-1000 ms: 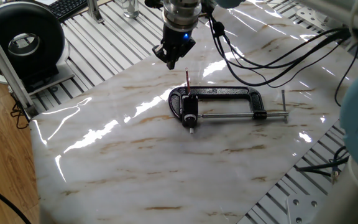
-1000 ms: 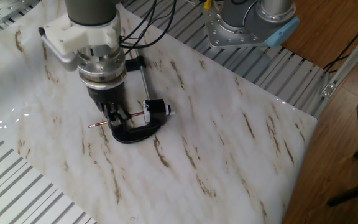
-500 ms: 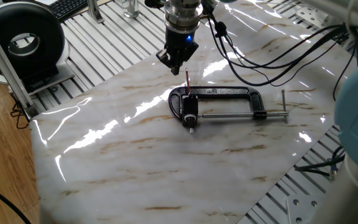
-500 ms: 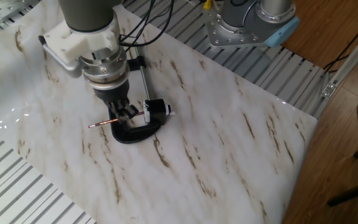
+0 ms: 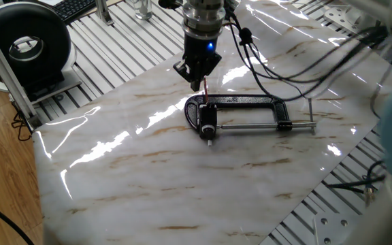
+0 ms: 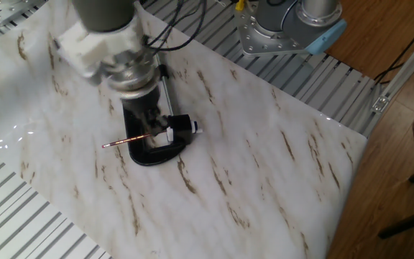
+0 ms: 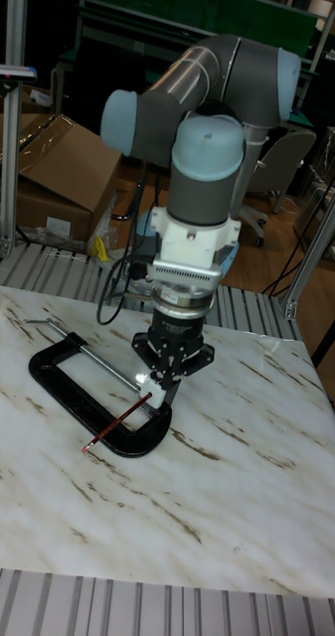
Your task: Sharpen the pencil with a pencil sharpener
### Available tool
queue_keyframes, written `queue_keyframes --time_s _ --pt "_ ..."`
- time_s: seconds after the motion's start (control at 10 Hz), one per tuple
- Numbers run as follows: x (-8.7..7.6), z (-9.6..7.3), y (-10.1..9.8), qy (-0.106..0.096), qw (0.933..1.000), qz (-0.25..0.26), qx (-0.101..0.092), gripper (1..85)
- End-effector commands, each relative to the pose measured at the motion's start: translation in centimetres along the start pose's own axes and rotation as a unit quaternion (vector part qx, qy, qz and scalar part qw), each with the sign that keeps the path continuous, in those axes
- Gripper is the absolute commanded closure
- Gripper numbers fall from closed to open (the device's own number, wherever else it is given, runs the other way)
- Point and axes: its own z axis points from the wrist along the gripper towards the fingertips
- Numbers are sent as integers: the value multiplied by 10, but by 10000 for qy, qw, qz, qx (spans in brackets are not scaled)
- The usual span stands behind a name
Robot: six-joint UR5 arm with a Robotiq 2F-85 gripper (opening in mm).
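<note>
The pencil (image 6: pixel 129 139) is a thin dark-red stick raised over the clamp's frame, its far end pointing into the pencil sharpener (image 6: pixel 179 126). The sharpener is a small black block with a white tip, sitting inside the black C-clamp (image 6: pixel 157 154). In one fixed view the pencil (image 5: pixel 205 91) juts out behind the sharpener (image 5: pixel 207 126). My gripper (image 5: pixel 197 82) hangs point-down just above the pencil, close to the clamp's curved end. Its fingers (image 7: pixel 167 376) are closed with nothing held. In the tall view the pencil (image 7: pixel 117 424) slants out below the gripper (image 7: pixel 171 386).
The clamp's long silver screw rod (image 5: pixel 264 125) runs right along the marble slab (image 5: pixel 148 170). A black round device (image 5: pixel 26 44) stands at the left on the slatted table. Cables (image 5: pixel 284 64) trail behind the arm. My own arm's base (image 6: pixel 290 25) sits at the slab's far edge.
My gripper has moved sideways from over the pencil's middle toward the sharpener. Pencil, sharpener and clamp have stayed put.
</note>
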Motion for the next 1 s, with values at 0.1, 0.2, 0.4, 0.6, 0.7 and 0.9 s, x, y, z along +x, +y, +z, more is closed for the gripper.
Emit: queue_keyframes --time_s 0.1,0.2,0.4,0.6,0.7,0.9 --pt "46 -7 27 -270 9988 390 -88 847" --pt "53 -6 27 -314 9986 427 -67 847" --pt "57 2 25 -461 9980 423 -34 847" --pt "59 3 23 -431 9982 422 11 847" --pt "63 3 17 -362 9985 390 136 847" --pt "71 3 8 -204 9990 232 318 847"
